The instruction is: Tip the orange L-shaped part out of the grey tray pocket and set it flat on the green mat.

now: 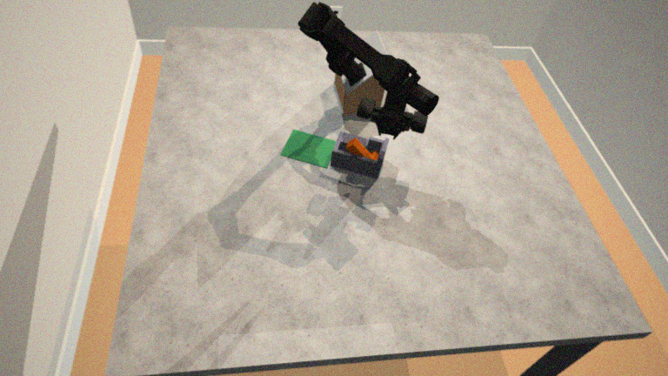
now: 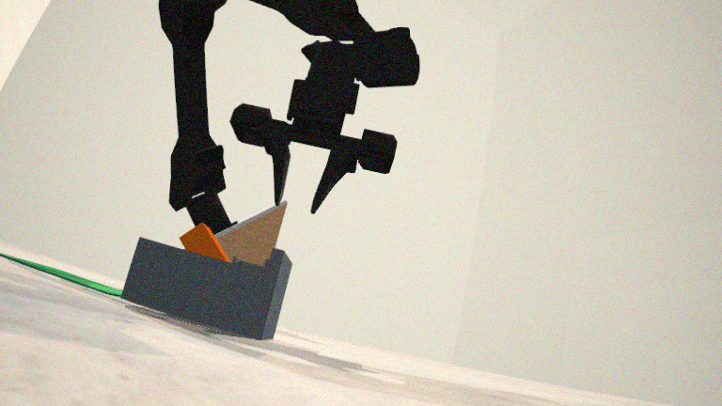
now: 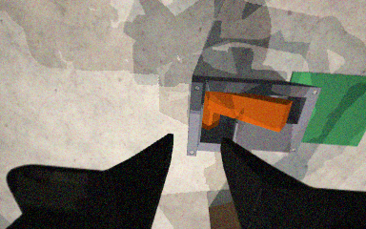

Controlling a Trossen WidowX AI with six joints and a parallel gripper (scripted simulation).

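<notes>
The orange part (image 1: 363, 149) (image 2: 205, 242) (image 3: 262, 112) is tilted in the grey tray (image 1: 355, 162) (image 2: 202, 284) (image 3: 193, 129). Its plain end, toward the mat, stands up above the tray's rim. Its L-shaped end is sunk in the pocket at the side away from the mat; its lowest part is hidden. The green mat (image 1: 307, 147) (image 2: 69, 274) (image 3: 334, 119) lies flat beside the tray, with nothing on it. My gripper (image 2: 295, 209) (image 3: 196, 140) is open and empty, with its fingertips above the tray's end away from the mat, not touching the part.
A brown wedge-shaped block (image 1: 362, 98) (image 2: 250, 237) (image 3: 224, 215) with a pale sloping top stands behind the tray, close to the arm. The tray's walls rise around the pocket. Arm shadows fall across the stone-look table (image 1: 295, 303).
</notes>
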